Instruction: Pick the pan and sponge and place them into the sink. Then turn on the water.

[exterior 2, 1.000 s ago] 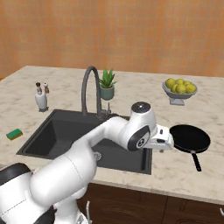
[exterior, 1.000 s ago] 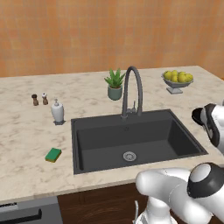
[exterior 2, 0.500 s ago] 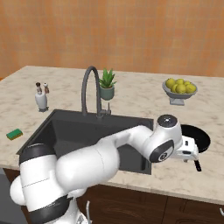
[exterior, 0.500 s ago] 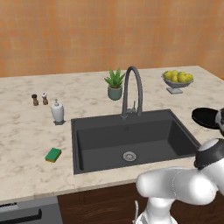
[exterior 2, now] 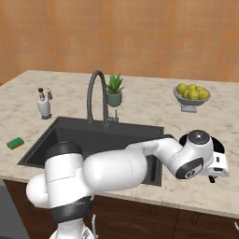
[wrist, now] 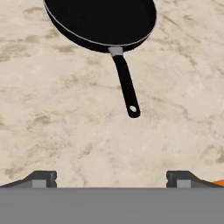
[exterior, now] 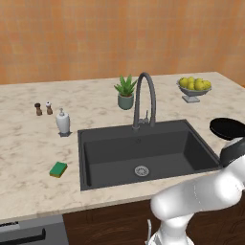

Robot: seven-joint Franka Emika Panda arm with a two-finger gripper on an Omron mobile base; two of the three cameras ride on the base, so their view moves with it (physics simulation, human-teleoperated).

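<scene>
Arm has swung right over the pan [wrist: 103, 22]; hand [wrist: 111, 178], fingers apart, is empty, so grasping comes next.

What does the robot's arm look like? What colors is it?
The arm is smooth, rounded and glossy white, made of fat tube-like segments with dark grey bands and round caps at the joints. Its end effector has two small dark grey finger tips. A thin cable and a round marking show.

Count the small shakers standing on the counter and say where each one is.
2. Both stand on the counter left of the sink, just beyond the soap dispenser: a darker shaker to the left and a lighter-topped shaker right beside it. None seems hidden.
</scene>
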